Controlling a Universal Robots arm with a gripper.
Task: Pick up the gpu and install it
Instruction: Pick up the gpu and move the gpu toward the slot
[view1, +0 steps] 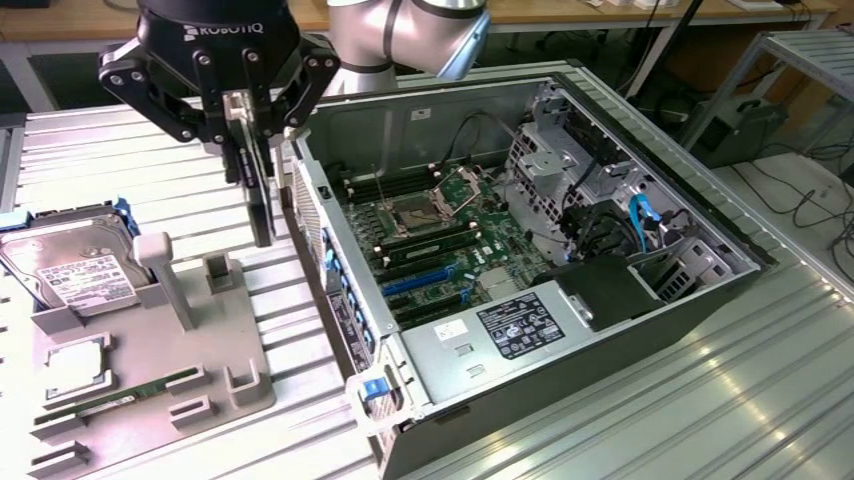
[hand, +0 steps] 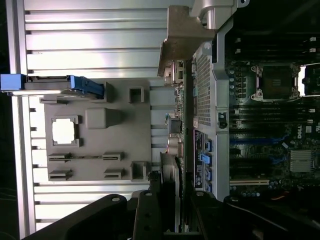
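Sitting nearest, outside the case (view1: 400, 125) and off its perforated wall, a grey holder (view1: 140, 345) keeps the parts not in play: a narrow memory stick (view1: 127, 397), a square processor chip (view1: 78, 365) and, at the end farther from the case, a hard drive (view1: 67, 268) on edge.

Beyond these, just outside that same perforated wall and above its rim, the gripper (view1: 251, 120) has its fingers drawn narrow onto the gpu (view1: 263, 200). The card hangs edge-down, clear of the holder beneath it and not yet over the case opening. From the wrist view the gpu (hand: 186, 115) runs as a thin line alongside the case wall, with its pale bracket (hand: 182, 37) at the end away from the fingers.

Farther on, inside the case, the blue expansion slots (view1: 420, 282) lie open on the motherboard, with the processor socket (view1: 407, 215) past them.

I judge the pick-up done and the carry toward the case in hand; the install has not begun. Seating the card calls for bringing it across the wall, lining its lower edge along one slot with the bracket toward the perforated wall, and pressing straight down. A skewed approach could catch the rim.
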